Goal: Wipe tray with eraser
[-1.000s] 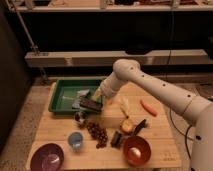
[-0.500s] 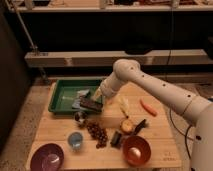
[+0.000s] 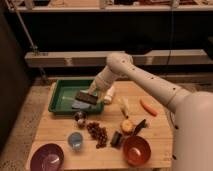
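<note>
1. Near edge of the wooden table (image 3: 55, 131): purple bowl (image 3: 47, 157), red-brown bowl (image 3: 136, 150) and blue cup (image 3: 75, 141), all well apart from the work.
2. Middle: grape cluster (image 3: 97, 134) and black chunky object (image 3: 116, 138). A small round item (image 3: 80, 118) sits just beside the tray's near rim and is likeliest to be knocked by a low arm.
3. The tray (image 3: 62, 94) sits far left. A blue-grey flat piece (image 3: 79, 105) lies in its near right part, in the wiping path.
4. The eraser (image 3: 85, 97) is over the tray's right half, tilted. It is judged light and stiff, best gripped across its narrow sides.
5. The gripper (image 3: 93, 92) is clenched, apparently on the eraser's right end. A white bottle (image 3: 108, 94) stands just right, crowding the wrist.
</note>
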